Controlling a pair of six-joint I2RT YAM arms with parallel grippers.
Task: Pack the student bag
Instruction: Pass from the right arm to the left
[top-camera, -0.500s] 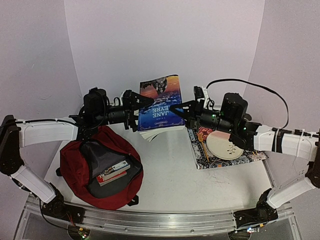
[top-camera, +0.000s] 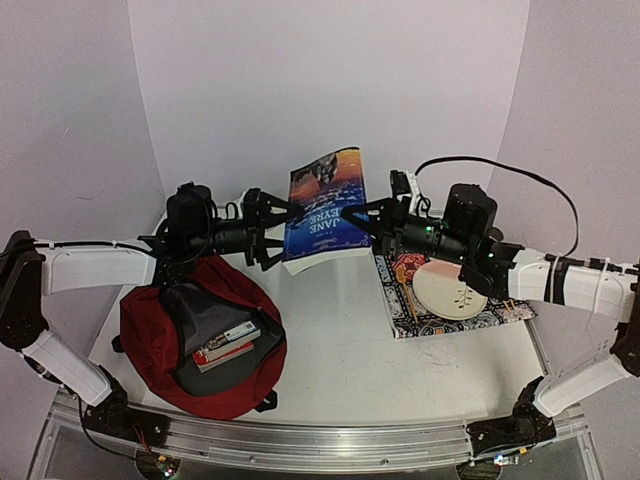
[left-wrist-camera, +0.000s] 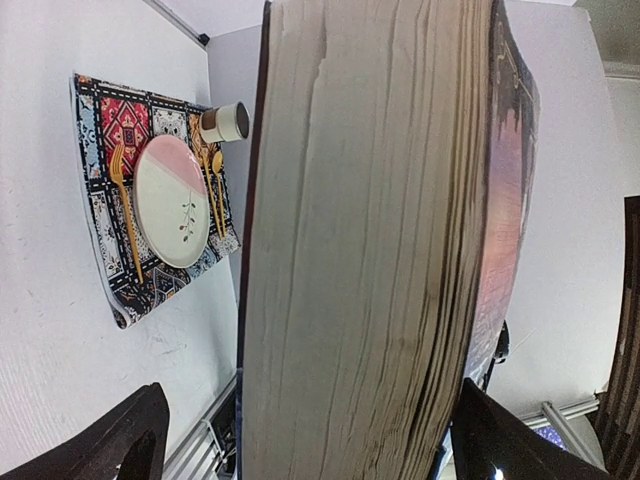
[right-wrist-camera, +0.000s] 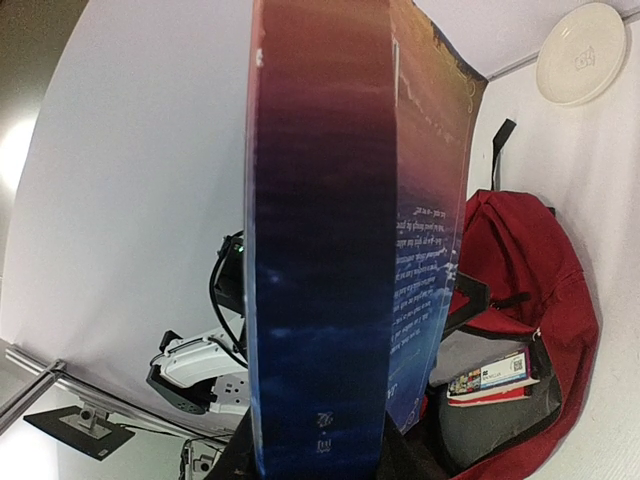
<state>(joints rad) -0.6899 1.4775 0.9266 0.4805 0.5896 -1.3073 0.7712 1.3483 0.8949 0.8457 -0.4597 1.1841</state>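
Holding item 1, Jane Eyre paperback (top-camera: 322, 208), aloft at 12 o'clock of the table (top-camera: 340, 350) in the overhead view: right gripper (top-camera: 352, 213) is clamping its spine edge, with the cover tilting toward the camera. Right arm (top-camera: 570, 280) is reaching in from 3 o'clock, forearm near level. Left arm (top-camera: 95, 265) is reaching in from 9 o'clock, likewise level. Left gripper (top-camera: 281, 234) is standing wide apart, its fingers (left-wrist-camera: 130, 440) straddling the page edge (left-wrist-camera: 370, 250) without pinching it.
Item 2, student bag (top-camera: 150, 330), dark red, is lying unzipped at 8 o'clock, a small stack of books (top-camera: 228, 345) showing on its grey lining.
Item 3, patterned placemat (top-camera: 500, 315), is lying at 3 o'clock and carrying a pink-and-white plate (top-camera: 450, 290), gold fork (left-wrist-camera: 125, 215) and cup (left-wrist-camera: 225, 122).
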